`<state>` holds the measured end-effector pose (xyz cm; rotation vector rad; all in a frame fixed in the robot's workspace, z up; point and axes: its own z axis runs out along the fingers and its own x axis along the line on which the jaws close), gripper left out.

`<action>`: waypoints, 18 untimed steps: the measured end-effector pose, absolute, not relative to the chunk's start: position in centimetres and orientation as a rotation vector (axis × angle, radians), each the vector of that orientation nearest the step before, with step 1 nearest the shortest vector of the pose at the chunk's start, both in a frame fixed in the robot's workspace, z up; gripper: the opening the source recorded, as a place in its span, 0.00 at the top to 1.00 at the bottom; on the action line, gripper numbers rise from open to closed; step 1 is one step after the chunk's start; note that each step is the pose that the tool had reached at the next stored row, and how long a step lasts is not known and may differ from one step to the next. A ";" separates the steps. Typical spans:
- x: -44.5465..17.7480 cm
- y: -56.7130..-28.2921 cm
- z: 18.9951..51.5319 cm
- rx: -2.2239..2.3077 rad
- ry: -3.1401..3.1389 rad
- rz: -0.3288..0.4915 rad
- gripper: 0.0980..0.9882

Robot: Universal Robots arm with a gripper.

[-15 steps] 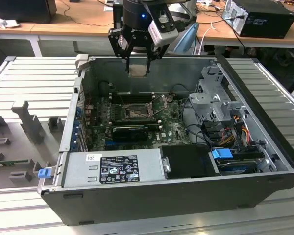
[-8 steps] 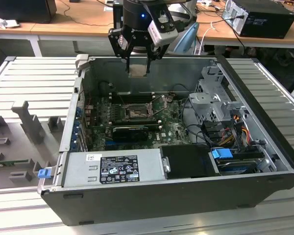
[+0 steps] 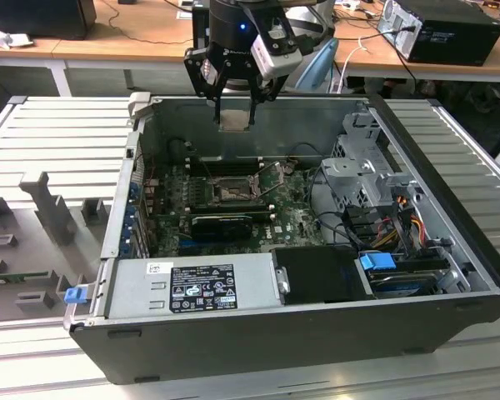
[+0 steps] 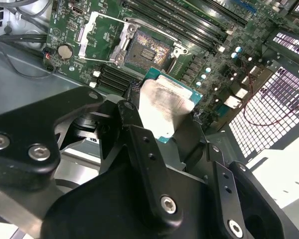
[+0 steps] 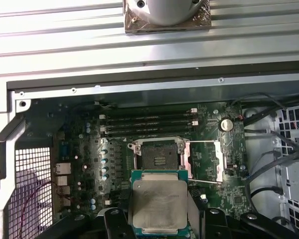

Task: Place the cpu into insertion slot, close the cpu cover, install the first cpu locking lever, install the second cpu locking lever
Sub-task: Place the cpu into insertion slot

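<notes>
My gripper [image 3: 235, 119] hangs above the open computer case, shut on the cpu [image 3: 236, 122], a pale silver-beige square gripped by two opposite edges. In both wrist views the cpu [image 5: 158, 201] [image 4: 164, 107] sits flat between the black fingers [image 4: 131, 112]. It is well above the motherboard and slightly off to one side of the insertion slot [image 5: 157, 157] [image 4: 149, 50] [image 3: 231, 192]. The black socket lies bare. The cpu cover [image 5: 203, 160] [image 4: 102, 35] is swung open beside it. Thin wire locking levers [image 5: 204, 182] stand out along the cover.
Memory slots [image 5: 149, 124] run behind the socket. A black card [image 3: 221, 223] lies in front of the socket. A power supply [image 3: 192, 287] fills the case's near side. A drive cage [image 3: 362, 179] and cables [image 3: 392, 225] are at the exterior view's right.
</notes>
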<state>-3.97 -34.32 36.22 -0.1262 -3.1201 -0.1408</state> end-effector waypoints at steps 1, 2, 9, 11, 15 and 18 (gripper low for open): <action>-4.0 -34.3 36.2 -0.128 -3.120 -0.141 0.52; -4.0 -34.3 36.2 -0.131 -3.120 -0.141 0.52; -4.0 -34.3 36.2 -0.162 -3.120 -0.141 0.52; -4.0 -34.3 36.2 -0.171 -3.119 -0.141 0.52; -4.0 -34.3 36.2 -0.191 -3.119 -0.141 0.52; -4.0 -34.3 36.2 -0.200 -3.118 -0.142 0.52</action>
